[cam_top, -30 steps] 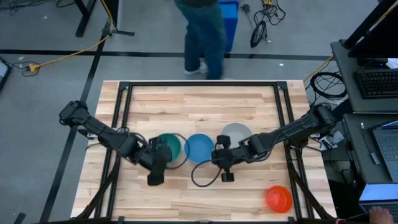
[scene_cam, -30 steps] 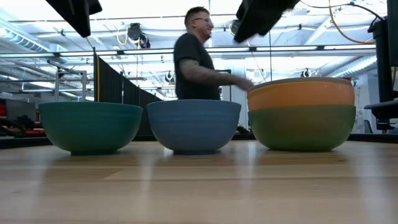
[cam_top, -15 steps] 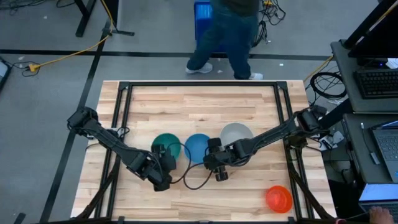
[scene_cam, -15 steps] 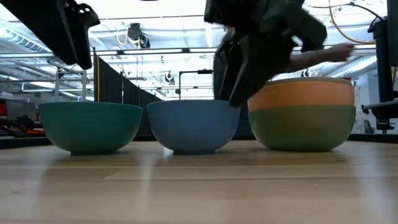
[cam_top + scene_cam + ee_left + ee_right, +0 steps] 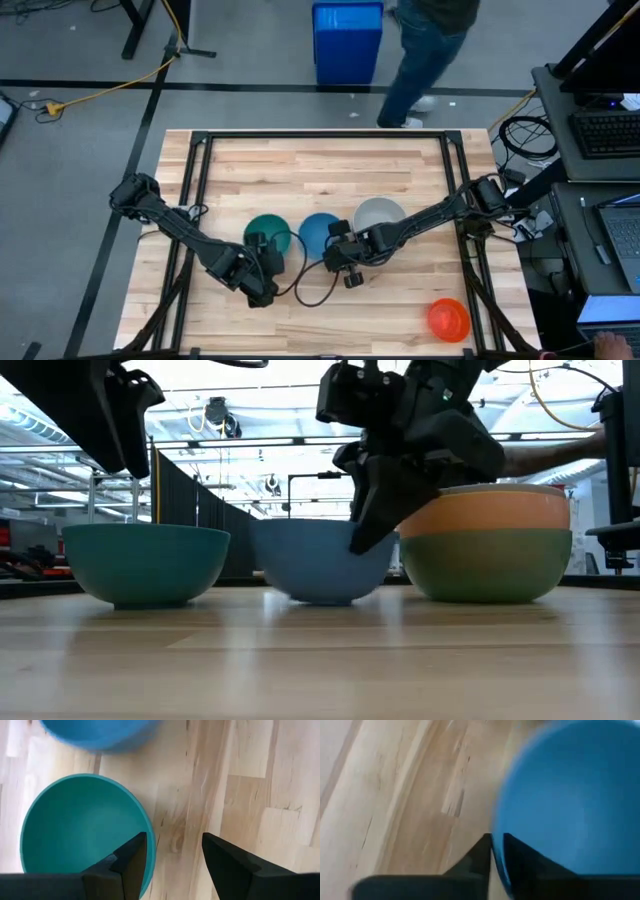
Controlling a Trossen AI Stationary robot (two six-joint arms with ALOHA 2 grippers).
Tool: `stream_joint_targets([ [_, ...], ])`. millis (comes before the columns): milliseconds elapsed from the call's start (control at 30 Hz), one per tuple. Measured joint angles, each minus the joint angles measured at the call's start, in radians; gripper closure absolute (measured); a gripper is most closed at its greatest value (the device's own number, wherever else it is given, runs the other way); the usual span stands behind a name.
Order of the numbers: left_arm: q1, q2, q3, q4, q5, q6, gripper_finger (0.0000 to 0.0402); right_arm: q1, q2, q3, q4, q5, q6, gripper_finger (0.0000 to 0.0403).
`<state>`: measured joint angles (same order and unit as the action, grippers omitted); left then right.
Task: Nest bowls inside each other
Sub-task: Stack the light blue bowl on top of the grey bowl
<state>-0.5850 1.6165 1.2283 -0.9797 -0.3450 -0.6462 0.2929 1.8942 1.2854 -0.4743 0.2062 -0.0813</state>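
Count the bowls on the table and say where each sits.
6 visible: teal bowl, blue bowl pinched by the right gripper, a three-bowl stack with grey-white bowl over orange bowl and green bowl, red-orange bowl apart. More may be hidden inside the stack.

Setting: robotics lab or workshop in an open industrial hall. Wooden worktop [image 5: 330, 170] with a black metal frame [image 5: 325, 135] stands on a grey floor [image 5: 70, 200] marked with black tape lines. Loose cables [image 5: 100, 95] run across the floor. At one side, a desk with keyboard [image 5: 605, 130] and laptop [image 5: 620, 235]. A person [image 5: 425, 50] walks past a blue bin [image 5: 347, 40]. Low view: bright high ceiling with beams [image 5: 250, 440], black partition curtains [image 5: 185, 510].
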Motion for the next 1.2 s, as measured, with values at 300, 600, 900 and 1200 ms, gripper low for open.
stream_joint_targets([
  [300,-0.005,0.000,-0.089,0.030,-0.001,0.002,0.0221,0.002,-0.003,0.048,-0.044,0.004,-0.017,0.0401],
  [600,-0.005,0.000,-0.175,0.036,-0.089,-0.048,0.0221,0.003,-0.005,0.268,-0.261,0.037,-0.038,0.0402],
  [900,-0.004,0.000,-0.262,0.133,-0.088,-0.020,0.0223,0.010,-0.006,0.552,-0.606,0.108,-0.035,0.0403],
  [1200,0.001,0.000,-0.299,0.180,-0.099,0.017,0.0335,0.070,-0.008,0.725,-0.959,0.108,0.195,0.0403],
])
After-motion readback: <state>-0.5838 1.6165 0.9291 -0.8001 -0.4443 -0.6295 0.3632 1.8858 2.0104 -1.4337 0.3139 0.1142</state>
